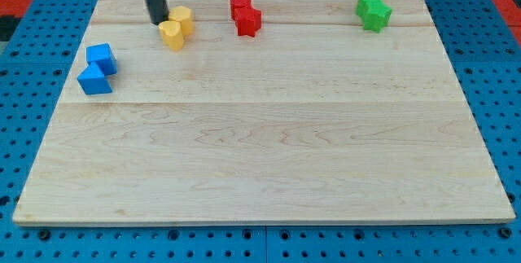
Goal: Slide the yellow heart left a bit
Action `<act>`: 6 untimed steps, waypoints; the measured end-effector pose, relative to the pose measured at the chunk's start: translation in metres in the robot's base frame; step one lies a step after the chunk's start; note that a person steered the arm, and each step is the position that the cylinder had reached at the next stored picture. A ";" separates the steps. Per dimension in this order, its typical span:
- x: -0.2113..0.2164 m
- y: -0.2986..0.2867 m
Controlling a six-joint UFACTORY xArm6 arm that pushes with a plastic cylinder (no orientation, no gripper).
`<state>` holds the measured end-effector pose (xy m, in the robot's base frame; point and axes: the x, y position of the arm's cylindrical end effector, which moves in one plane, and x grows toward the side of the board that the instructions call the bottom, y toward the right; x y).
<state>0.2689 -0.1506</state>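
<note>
The yellow heart (172, 34) lies near the view's top left of the wooden board (260, 133). A second yellow block (182, 19) touches it just above and to the right. My tip (158, 21) stands just left of that second yellow block and just above-left of the heart, close to both or touching them.
Two blue blocks, a cube (102, 57) and a wedge-like one (94, 80), sit at the left edge. Two red blocks (244, 14) sit together at the top middle. Two green blocks (373, 9) sit together at the top right. A blue pegboard (24, 92) surrounds the board.
</note>
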 end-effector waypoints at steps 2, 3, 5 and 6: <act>0.016 0.062; 0.019 0.064; 0.004 -0.005; -0.017 -0.008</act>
